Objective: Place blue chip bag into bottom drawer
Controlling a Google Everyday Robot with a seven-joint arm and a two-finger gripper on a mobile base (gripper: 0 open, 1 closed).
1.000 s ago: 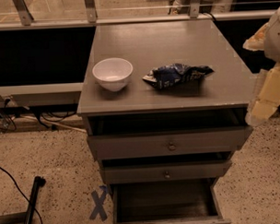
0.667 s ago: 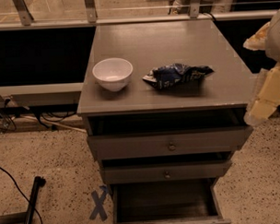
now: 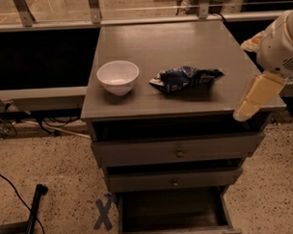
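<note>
from the one camera view, the pincer hangs at the bench front corner; whether it is apart or together i cannot tell. the blue chip bag, crinkled foil, lies on the bench between pincer and smooth round white bowl, its long axis running from one toward the other. the wooden bottom drawer gapes open below, dark inside.

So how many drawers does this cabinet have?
3, stacked: the top drawer, the middle drawer under it, and the bottom drawer pulled open near the floor. None look hidden. The gripper hangs at the right edge of the cabinet.
</note>
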